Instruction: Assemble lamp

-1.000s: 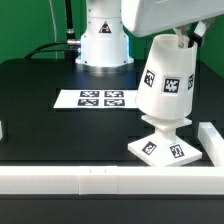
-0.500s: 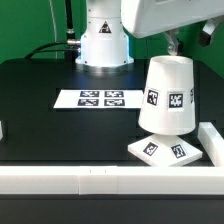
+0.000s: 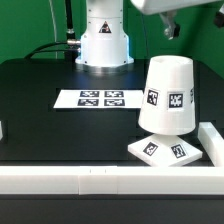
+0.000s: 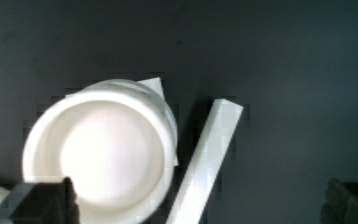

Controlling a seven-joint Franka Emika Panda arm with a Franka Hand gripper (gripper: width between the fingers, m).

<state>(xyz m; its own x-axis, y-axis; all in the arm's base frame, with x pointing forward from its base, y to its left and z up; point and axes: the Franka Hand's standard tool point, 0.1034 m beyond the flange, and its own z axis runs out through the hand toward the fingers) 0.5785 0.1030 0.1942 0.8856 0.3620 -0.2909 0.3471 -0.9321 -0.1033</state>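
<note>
A smooth white tapered plastic shade (image 3: 168,95) bearing black-and-white square tags stood over a flat square white base (image 3: 166,151); the end effector was open.

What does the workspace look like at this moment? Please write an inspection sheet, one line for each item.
Surface: black table, bordered by a white rail at the front and on the exterior view's right.
Job's things: shade stands upright, narrow end up, over the square base; bulb not visible.
Clutter: nothing seen.
End effector: end effector is above the shade, apart from it, holding nothing; it is open.
Cables: black cables behind the robot pedestal.
Surroundings: marker board flat on the table; green backdrop.
</note>
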